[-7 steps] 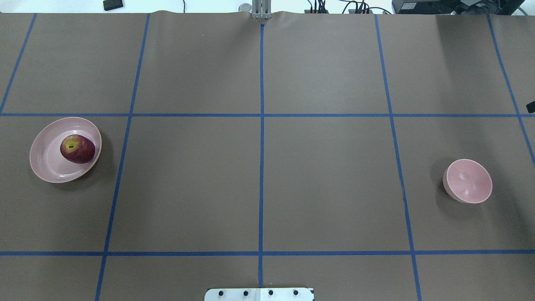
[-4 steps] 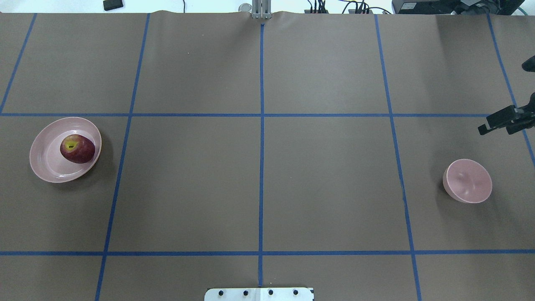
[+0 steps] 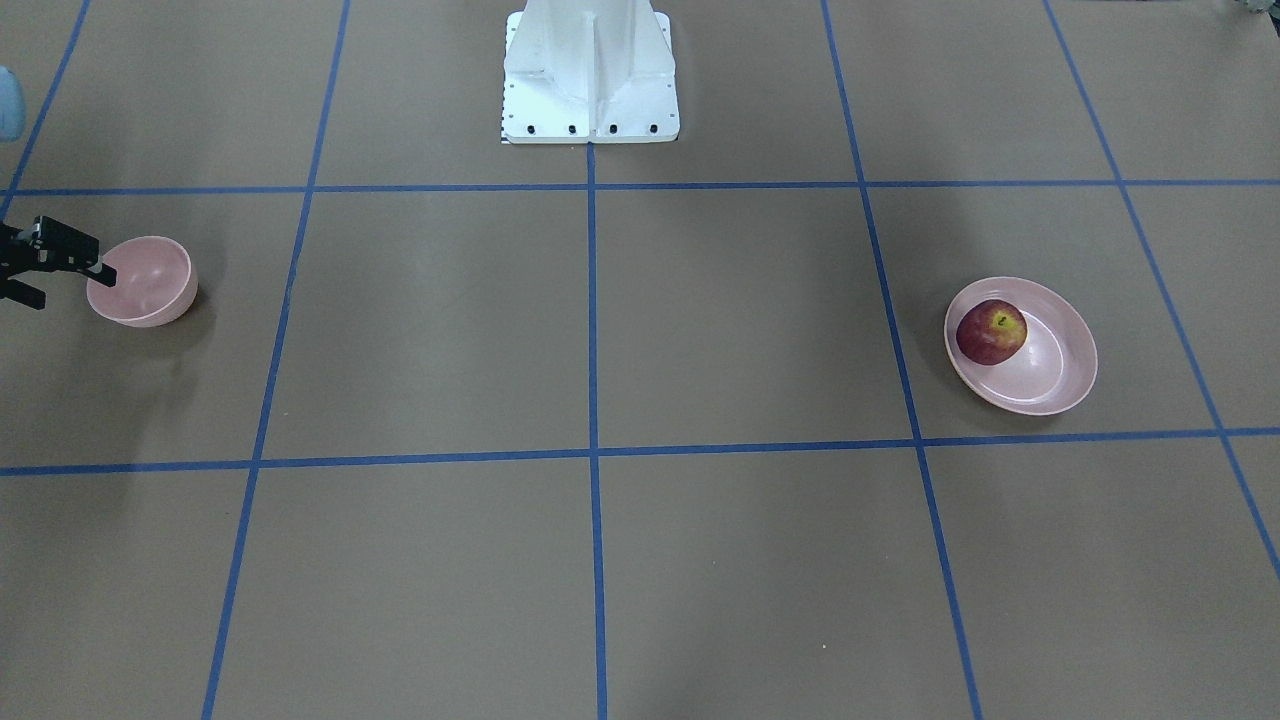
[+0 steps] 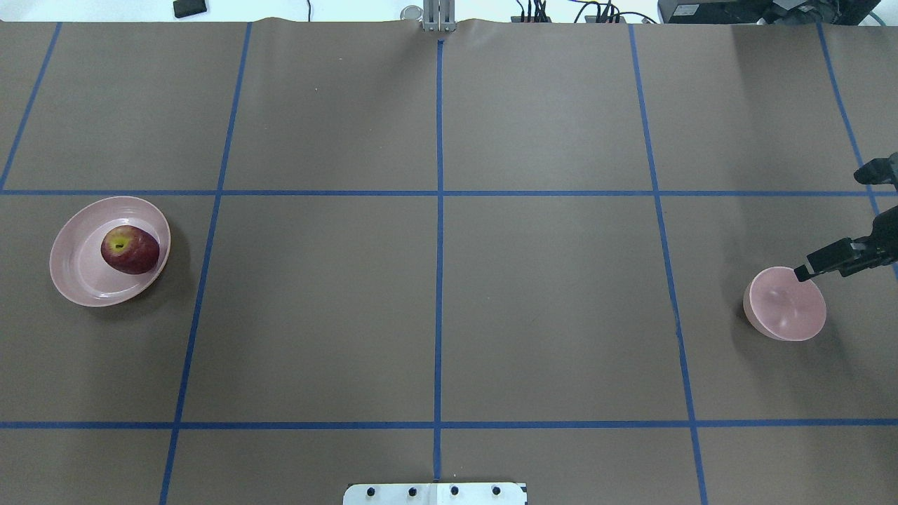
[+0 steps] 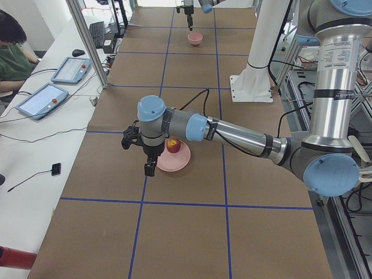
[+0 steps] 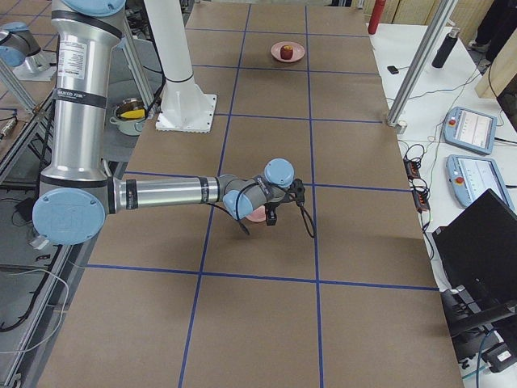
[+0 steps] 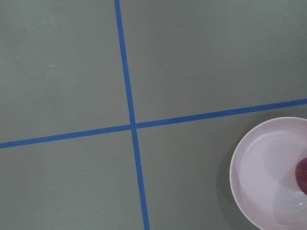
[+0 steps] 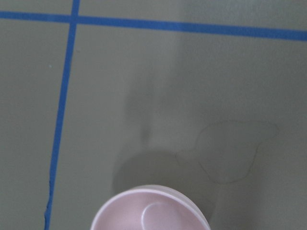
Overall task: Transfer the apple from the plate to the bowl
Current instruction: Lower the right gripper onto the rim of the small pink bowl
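Note:
The dark-red apple lies in the wide pink plate at the table's left. The small deep bowl stands empty at the right. My right gripper is open and empty at the right edge. One of its fingertips is over the bowl's far rim. It also shows in the front-facing view beside the bowl. My left gripper shows only in the exterior left view, raised beside the plate. I cannot tell whether it is open or shut.
Blue tape lines divide the brown table into squares. The robot's white base plate sits at the near edge. Cables and devices lie along the far edge. A person and tablets are at a side desk.
My right gripper has come in from the right edge and moved toward the near side, until one fingertip is over the bowl's rim. Apple, plate and bowl have not moved.

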Controlling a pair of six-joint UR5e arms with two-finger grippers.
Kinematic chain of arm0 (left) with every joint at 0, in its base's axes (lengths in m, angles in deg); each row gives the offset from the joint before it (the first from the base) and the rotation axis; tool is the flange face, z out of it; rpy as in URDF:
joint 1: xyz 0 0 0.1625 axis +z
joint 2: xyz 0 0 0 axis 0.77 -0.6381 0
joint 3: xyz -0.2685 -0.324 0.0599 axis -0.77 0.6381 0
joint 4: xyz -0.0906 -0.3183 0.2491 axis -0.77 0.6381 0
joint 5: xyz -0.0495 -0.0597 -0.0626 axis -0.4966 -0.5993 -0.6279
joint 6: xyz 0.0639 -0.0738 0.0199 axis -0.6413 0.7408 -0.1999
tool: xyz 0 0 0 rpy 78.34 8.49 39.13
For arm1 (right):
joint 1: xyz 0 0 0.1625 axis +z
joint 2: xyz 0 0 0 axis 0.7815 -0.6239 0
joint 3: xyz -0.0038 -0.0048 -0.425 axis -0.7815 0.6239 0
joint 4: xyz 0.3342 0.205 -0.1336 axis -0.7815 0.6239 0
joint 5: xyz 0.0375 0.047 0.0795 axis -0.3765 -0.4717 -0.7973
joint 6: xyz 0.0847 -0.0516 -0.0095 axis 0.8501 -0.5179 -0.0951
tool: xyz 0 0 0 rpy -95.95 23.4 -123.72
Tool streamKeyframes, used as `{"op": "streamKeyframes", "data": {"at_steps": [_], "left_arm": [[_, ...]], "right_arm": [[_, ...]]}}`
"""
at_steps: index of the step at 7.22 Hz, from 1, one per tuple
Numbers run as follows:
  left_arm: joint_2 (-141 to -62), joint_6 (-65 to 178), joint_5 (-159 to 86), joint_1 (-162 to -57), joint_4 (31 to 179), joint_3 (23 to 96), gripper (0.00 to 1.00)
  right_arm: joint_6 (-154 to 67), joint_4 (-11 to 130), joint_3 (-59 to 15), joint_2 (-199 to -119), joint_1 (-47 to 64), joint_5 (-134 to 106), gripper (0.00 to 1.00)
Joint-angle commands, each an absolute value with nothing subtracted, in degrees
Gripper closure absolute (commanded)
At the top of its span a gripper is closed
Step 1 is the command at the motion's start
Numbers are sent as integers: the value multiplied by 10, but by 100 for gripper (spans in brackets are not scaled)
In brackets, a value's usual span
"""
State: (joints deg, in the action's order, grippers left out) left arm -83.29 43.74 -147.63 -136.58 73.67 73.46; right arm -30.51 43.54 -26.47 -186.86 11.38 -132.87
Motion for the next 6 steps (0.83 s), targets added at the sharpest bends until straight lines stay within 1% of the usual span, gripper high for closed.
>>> {"op": "streamKeyframes", "data": {"at_steps": [1, 2, 3, 4, 6], "left_arm": [[-833, 438, -1482, -1366, 738, 736, 1], [-833, 438, -1481, -1366, 738, 736, 1], [-833, 438, -1481, -1366, 738, 738, 1], [-833, 438, -1482, -1366, 738, 741, 1], [-833, 438, -1483, -1366, 738, 741, 1]], "right_arm": [[-307, 433, -251, -1867, 91, -1326, 0], [-307, 433, -235, -1865, 85, -1327, 0], [-304, 433, -233, -1864, 81, -1327, 23], [-308, 432, -233, -1864, 80, -1325, 99], [-308, 432, -233, -1866, 81, -1326, 100]]}}
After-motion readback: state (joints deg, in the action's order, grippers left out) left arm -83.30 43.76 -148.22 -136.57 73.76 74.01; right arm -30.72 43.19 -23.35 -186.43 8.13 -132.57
